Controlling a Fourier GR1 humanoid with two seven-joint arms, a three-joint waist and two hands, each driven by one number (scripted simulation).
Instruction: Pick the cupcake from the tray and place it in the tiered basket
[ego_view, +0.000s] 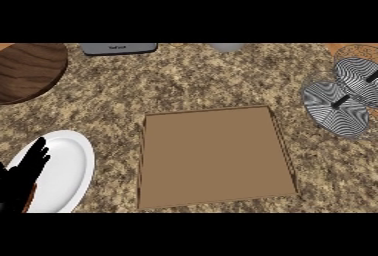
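Head view: no cupcake seen on tray (214, 160). Left hand (26, 165), left of tray over plate (70, 150), fingers straight, close together. Risk: obj. unlocated, so tiered basket (338, 106), right of tray, could get nothing.

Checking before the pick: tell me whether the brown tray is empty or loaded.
Empty. The tray shows only its bare brown floor inside the rim; nothing lies on it.

Well ahead of my left hand (24, 167) and a little to its right, a grey appliance (118, 48) bears a small dark marking, too small to read. I can read nothing else.
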